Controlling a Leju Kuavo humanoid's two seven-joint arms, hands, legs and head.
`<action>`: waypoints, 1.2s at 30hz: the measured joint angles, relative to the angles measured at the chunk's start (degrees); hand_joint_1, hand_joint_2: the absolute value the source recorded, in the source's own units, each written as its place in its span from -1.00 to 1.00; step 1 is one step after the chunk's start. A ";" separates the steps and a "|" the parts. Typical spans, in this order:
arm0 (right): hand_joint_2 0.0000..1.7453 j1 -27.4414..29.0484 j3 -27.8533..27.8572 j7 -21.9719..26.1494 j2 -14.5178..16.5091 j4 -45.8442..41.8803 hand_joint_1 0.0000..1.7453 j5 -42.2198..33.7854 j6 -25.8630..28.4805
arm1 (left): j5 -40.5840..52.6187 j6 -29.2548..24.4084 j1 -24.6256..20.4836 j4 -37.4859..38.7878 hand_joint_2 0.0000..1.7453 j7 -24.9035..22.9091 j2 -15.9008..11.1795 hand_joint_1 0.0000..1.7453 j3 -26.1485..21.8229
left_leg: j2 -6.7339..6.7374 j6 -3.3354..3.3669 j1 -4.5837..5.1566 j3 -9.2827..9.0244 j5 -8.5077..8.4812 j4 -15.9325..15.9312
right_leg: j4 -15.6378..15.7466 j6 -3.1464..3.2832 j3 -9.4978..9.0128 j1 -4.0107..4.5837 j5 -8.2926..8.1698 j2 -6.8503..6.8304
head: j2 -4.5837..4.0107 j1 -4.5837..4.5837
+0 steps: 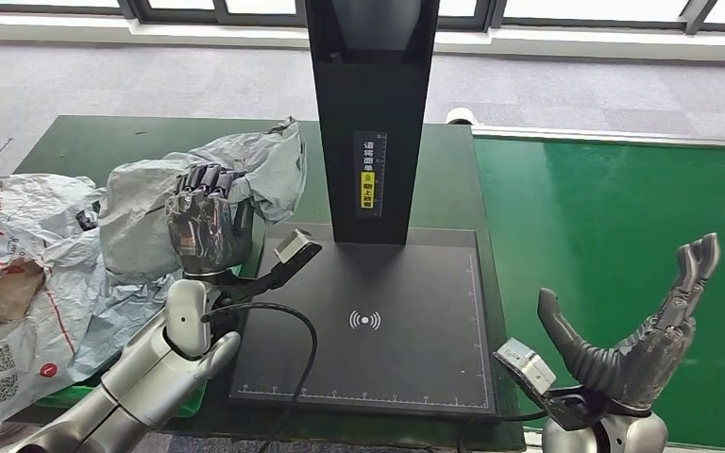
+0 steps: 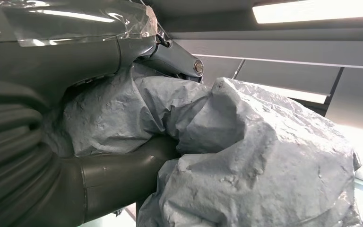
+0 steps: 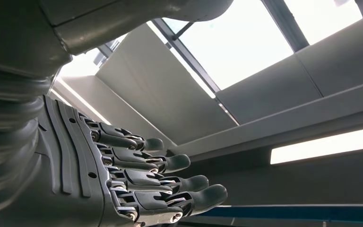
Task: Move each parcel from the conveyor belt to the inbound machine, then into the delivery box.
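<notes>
A crumpled grey plastic parcel (image 1: 160,203) is held up by my left hand (image 1: 210,222) just left of the black inbound machine's scanning plate (image 1: 406,349). In the left wrist view the grey parcel (image 2: 246,156) bulges between thumb and fingers (image 2: 170,56) of my left hand (image 2: 113,113). My right hand (image 1: 637,326) hovers palm up and empty over the near edge of the green conveyor belt (image 1: 614,217), its fingers (image 3: 170,182) spread apart in the right wrist view. The belt carries no parcel.
The machine's black upright column (image 1: 371,113) rises behind the plate. Several grey and white parcels (image 1: 19,283) lie piled at the left, over a green box rim (image 1: 104,396). A dark green table (image 1: 104,142) lies under the machine.
</notes>
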State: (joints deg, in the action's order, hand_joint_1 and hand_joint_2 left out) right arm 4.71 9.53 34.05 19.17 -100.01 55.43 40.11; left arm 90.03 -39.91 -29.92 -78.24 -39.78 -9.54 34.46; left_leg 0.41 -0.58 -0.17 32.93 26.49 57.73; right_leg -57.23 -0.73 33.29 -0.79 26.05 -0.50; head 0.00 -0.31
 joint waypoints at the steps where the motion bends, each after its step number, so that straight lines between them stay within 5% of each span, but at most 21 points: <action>1: 1.00 0.00 0.00 0.00 0.00 0.01 -1.00 0.00 0.00 | 0.00 0.00 0.00 -0.15 1.00 0.00 -0.22 1.00 0.10 | 0.00 0.00 0.00 0.01 0.00 0.00 | 0.00 0.00 0.00 0.00 0.00 0.00 | 0.00 0.00; 16: 1.00 0.09 0.00 -0.82 0.00 0.00 -1.00 0.58 0.00 | -0.01 0.00 2.15 1.13 1.00 1.28 0.32 1.00 -0.76 | 0.01 0.01 0.01 0.01 0.01 0.00 | 0.00 0.00 0.02 0.00 0.00 0.01 | 0.00 0.00; 24: 1.00 1.04 0.29 -1.61 0.08 -0.60 -1.00 0.82 0.02 | -0.52 0.01 9.40 4.83 1.00 18.71 9.61 1.00 -19.40 | 0.09 0.03 0.03 0.05 0.07 0.00 | 0.03 0.00 0.09 -0.02 0.00 0.05 | 0.00 -0.01; 30: 1.00 1.28 0.31 -2.63 0.17 -0.78 -1.00 1.93 0.00 | -0.38 0.09 11.24 9.18 1.00 22.51 14.09 1.00 -28.91 | 0.05 0.02 0.01 0.08 0.05 0.00 | 0.00 0.00 0.10 0.00 0.00 0.00 | 0.00 -0.01; 36: 1.00 1.28 0.31 -2.83 0.17 -0.78 -1.00 2.17 0.00 | -0.29 0.04 11.74 11.36 1.00 23.02 16.03 1.00 -31.68 | 0.04 0.01 0.02 0.09 0.05 0.00 | 0.00 0.00 0.10 -0.01 0.00 0.01 | 0.00 -0.02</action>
State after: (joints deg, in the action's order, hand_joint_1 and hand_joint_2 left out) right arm 5.99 9.84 31.22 19.34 -100.78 57.60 40.11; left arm 89.74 -39.87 -18.19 -66.88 -16.76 6.49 2.78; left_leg 0.46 -0.57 -0.16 33.02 26.54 57.73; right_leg -57.23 -0.73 33.39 -0.80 26.05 -0.49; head 0.00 -0.33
